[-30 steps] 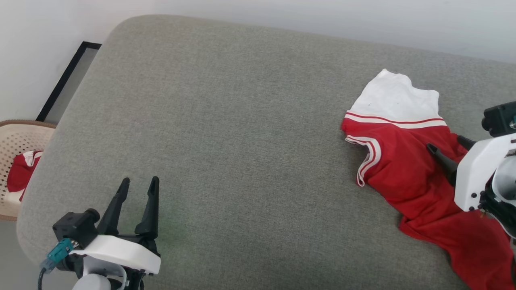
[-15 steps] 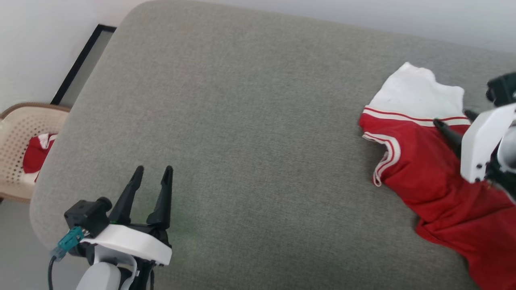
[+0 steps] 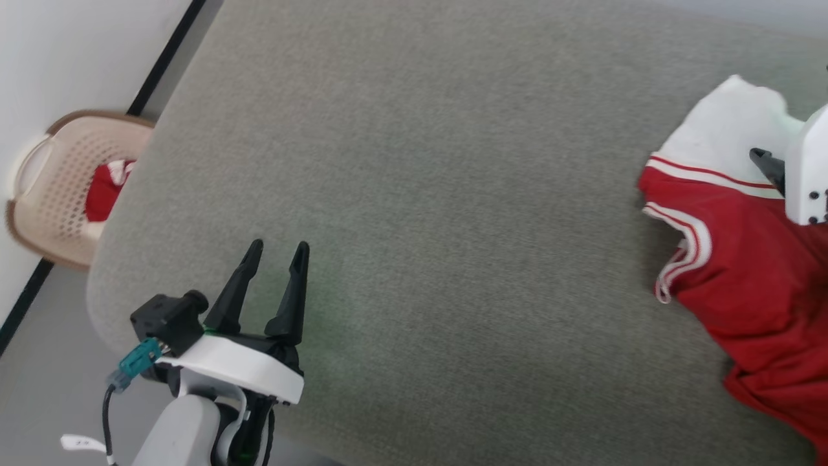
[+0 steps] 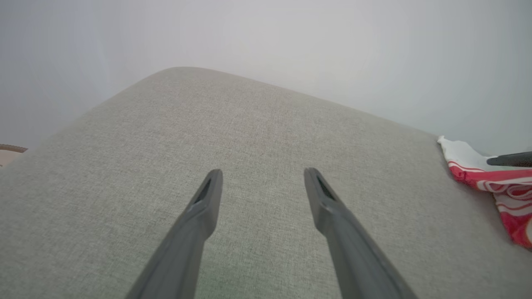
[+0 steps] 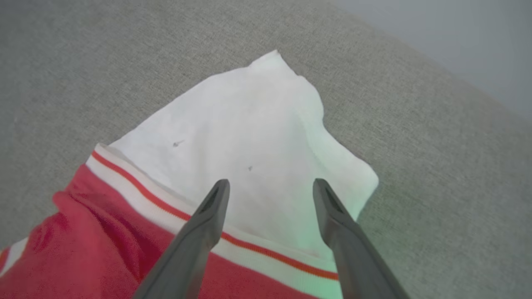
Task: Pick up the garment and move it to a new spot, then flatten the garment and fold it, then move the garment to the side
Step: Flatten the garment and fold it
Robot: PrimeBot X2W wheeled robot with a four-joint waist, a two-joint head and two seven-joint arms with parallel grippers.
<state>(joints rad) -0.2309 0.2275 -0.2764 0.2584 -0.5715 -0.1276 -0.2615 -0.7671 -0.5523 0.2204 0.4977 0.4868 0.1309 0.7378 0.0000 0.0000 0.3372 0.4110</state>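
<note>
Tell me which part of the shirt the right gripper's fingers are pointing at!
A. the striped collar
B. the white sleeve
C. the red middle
B: in the right wrist view, the tips of the open right gripper lie against the white sleeve of the garment, with the red cloth behind them.

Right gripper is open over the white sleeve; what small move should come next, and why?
Probably lower the right gripper onto the white sleeve and close. Its jaws stand open over the fabric, holding nothing, and the garment lies crumpled, not yet lifted.
</note>
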